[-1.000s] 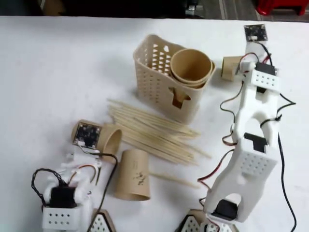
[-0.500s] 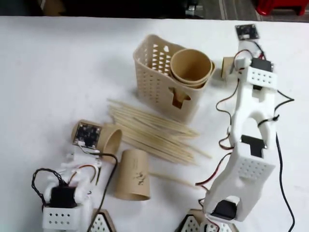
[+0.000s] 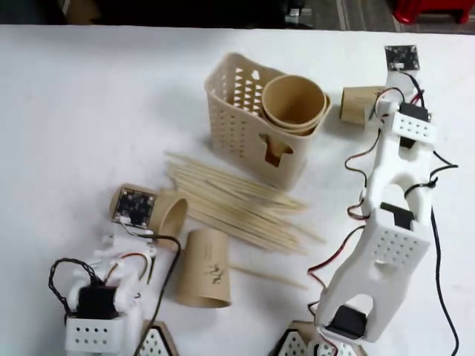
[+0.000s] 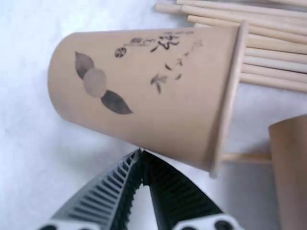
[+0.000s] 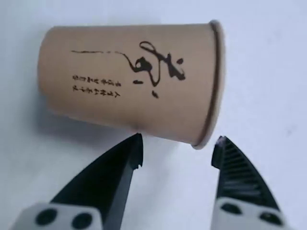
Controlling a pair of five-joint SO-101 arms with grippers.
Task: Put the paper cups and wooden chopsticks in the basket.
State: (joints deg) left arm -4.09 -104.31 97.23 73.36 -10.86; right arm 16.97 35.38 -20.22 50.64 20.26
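A cream slotted basket point(image 3: 245, 122) stands mid-table with two nested paper cups point(image 3: 295, 104) in it. Wooden chopsticks point(image 3: 237, 200) lie in a loose pile in front of it. One paper cup point(image 3: 358, 104) lies on its side right of the basket; my right gripper point(image 5: 178, 143) is open just short of this cup point(image 5: 134, 86), fingers apart at its rim end. Two more cups point(image 3: 204, 267) point(image 3: 172, 215) lie near the left arm. My left gripper point(image 4: 142, 154) is shut, tips close to the side of a printed cup point(image 4: 148, 96).
The right arm point(image 3: 397, 170) stretches along the table's right side with loose cables. A single chopstick point(image 3: 267, 276) lies apart from the pile, beside the near cup. Bare white table spreads to the left of the basket.
The right arm's wrist swung slightly left, then back to the right, and the cup beside it shows more now. The left arm and the other objects have not moved.
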